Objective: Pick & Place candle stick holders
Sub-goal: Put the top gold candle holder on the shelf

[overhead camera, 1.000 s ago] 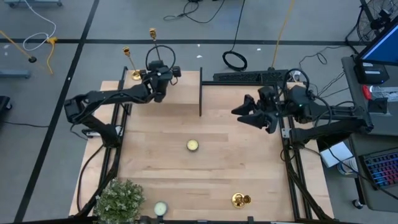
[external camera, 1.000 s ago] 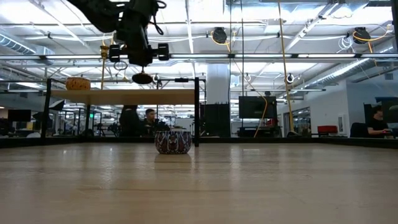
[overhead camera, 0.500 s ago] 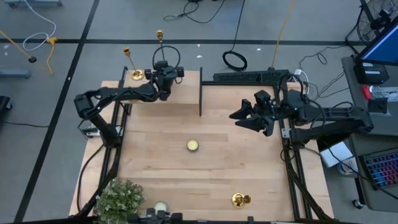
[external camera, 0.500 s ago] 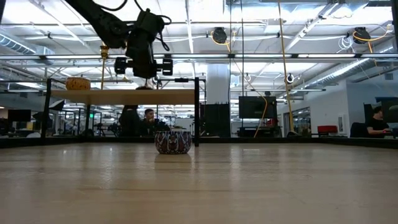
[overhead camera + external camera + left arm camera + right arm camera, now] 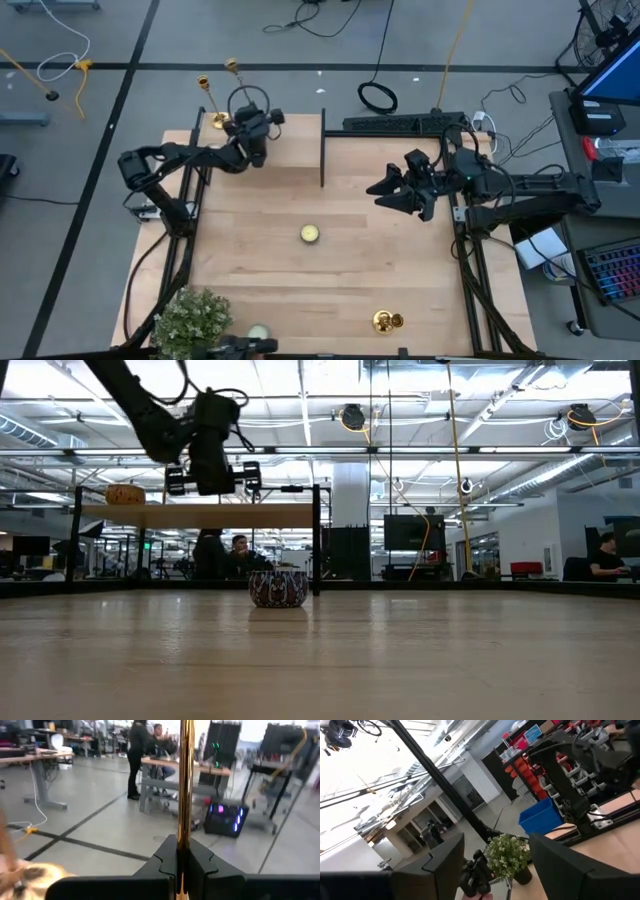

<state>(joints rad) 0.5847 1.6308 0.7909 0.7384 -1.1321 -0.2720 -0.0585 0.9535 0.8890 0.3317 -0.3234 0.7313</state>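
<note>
Left gripper (image 5: 247,128) clamps a candlestick (image 5: 233,78) at the table's (image 5: 350,280) far left corner.

From above, its cup leans out past the far edge, near a second candlestick (image 5: 212,105) standing on that corner; a third (image 5: 386,321) lies near the front edge, right of centre, and a tealight (image 5: 310,234) sits mid-table. The left wrist view alone shows the fingers (image 5: 165,862) pressed on the gold stem (image 5: 186,785). The low view shows this gripper (image 5: 212,472) raised well above the tabletop. The right gripper (image 5: 392,190) hovers over the right side, fingers (image 5: 445,857) spread apart and holding nothing, which the right wrist view makes plain.
</note>
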